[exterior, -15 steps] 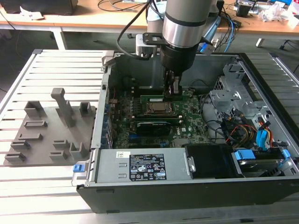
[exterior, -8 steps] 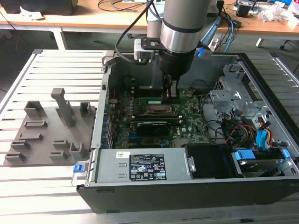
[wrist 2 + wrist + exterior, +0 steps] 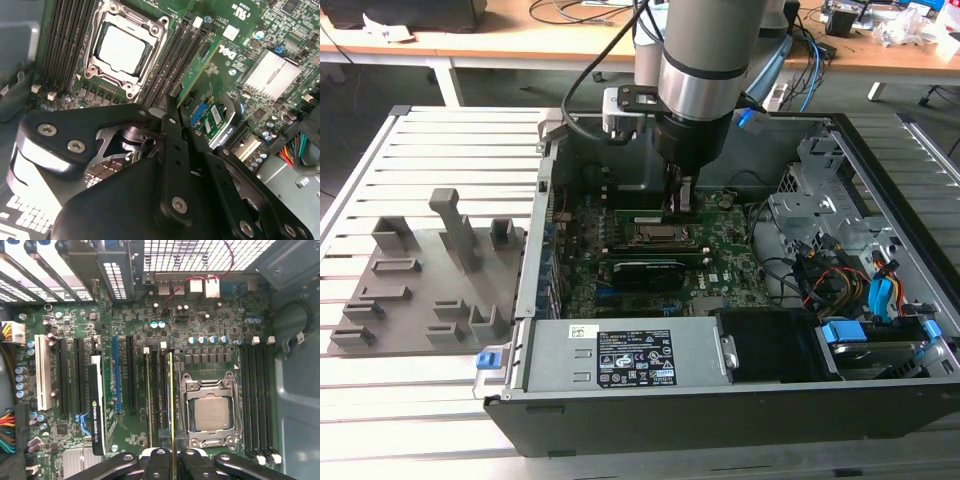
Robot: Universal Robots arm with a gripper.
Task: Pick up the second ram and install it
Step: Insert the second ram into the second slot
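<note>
- First wrist view: the gripper (image 3: 172, 466) pinches the second ram (image 3: 171, 405) edge-on, held above the slots just beside the CPU socket (image 3: 210, 410).
- Exterior view: the gripper (image 3: 680, 205) reaches inside the computer case (image 3: 720, 395), low over the motherboard (image 3: 735, 262).

Arm (image 3: 695, 75) reaches straight down, end effector (image 3: 171, 460) fingers closed together

The exterior view looks down from high and in front at the open computer case (image 3: 720, 300) on the bench (image 3: 440, 390). Both wrist views sit close above the motherboard, sharing the CPU socket (image 3: 210, 412)
</note>
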